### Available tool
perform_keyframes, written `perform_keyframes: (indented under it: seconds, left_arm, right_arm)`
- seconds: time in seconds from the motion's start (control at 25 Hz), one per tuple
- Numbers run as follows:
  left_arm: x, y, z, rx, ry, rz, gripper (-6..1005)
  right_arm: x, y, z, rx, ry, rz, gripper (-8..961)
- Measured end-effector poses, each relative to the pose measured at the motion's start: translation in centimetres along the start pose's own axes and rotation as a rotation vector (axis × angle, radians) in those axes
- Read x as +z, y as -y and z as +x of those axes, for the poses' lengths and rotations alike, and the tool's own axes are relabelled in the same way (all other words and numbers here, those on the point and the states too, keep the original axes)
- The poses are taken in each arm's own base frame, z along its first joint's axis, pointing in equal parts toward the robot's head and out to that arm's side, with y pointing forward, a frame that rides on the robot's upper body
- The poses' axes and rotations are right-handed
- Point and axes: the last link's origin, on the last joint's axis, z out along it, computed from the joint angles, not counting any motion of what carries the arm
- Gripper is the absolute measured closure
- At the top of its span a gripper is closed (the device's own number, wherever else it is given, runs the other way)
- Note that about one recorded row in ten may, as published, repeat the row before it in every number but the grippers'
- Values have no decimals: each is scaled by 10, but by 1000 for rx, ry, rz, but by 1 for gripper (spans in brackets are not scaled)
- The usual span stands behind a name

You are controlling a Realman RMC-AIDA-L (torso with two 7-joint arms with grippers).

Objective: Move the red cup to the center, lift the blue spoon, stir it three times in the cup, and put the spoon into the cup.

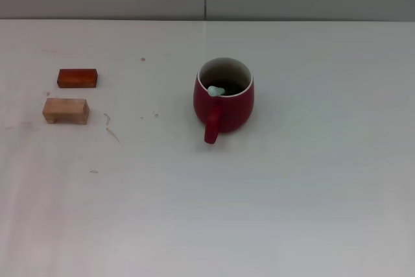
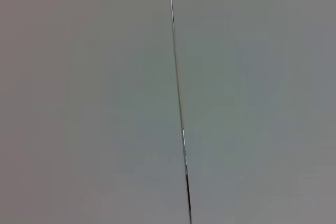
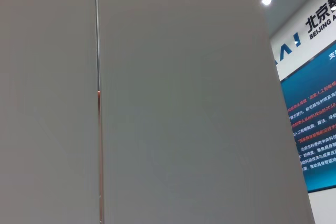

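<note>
The red cup (image 1: 223,98) sits abt mid-table, handle toward the robot. The blue spoon (image 1: 214,91) is inside it, pale handle tip resting on the near rim. Task looks done, so the step in hand is just pulling arms clear w/o bumping the cup. Neither claw shows in any view; both wrist cams face wall panels, so open or closed, can't tell. Two small blocks, red-brown (image 1: 77,78) and tan (image 1: 65,110), lie close together at left.

Robot body at this moment. Neither arm, wrist nor gripper appears in the head view. Both wrist views likewise show no fingers of their own arm, and apparently face away from the work surface; finger state and arm pose cannot be determined.
</note>
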Motion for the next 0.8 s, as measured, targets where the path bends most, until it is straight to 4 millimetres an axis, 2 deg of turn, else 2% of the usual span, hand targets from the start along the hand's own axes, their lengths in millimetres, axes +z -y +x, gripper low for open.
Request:
perform_keyframes:
  seconds: [0.8]
  left_arm:
    - [-8,5,-10,-47,43,13,144]
  right_arm:
    - [1,-1,0,0,1,-1,190]
